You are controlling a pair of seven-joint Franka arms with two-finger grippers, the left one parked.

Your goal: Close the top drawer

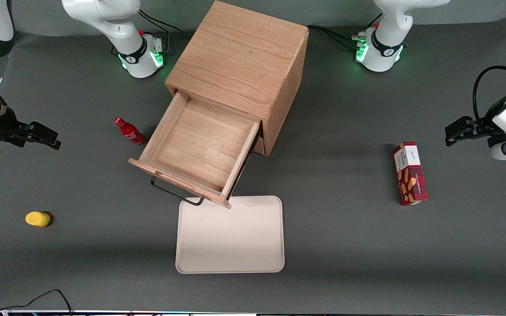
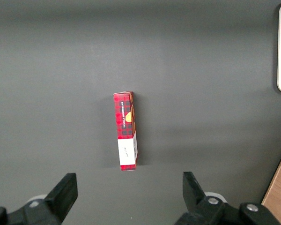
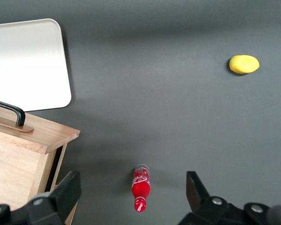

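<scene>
The top drawer (image 1: 200, 145) of the wooden cabinet (image 1: 240, 57) stands pulled far out, and its inside is empty. Its black wire handle (image 1: 174, 193) sits on the front panel, which faces the front camera. The right wrist view shows a corner of the drawer front (image 3: 33, 133) and one end of the handle (image 3: 9, 110). My gripper (image 1: 50, 137) hangs open above the table toward the working arm's end, well apart from the drawer. Nothing is between its fingers (image 3: 132, 180).
A red bottle (image 1: 130, 131) lies on the table between my gripper and the drawer, directly below the fingers (image 3: 141, 187). A yellow object (image 1: 37, 218) lies nearer the front camera. A cream tray (image 1: 231, 235) lies in front of the drawer. A red box (image 1: 410, 173) lies toward the parked arm's end.
</scene>
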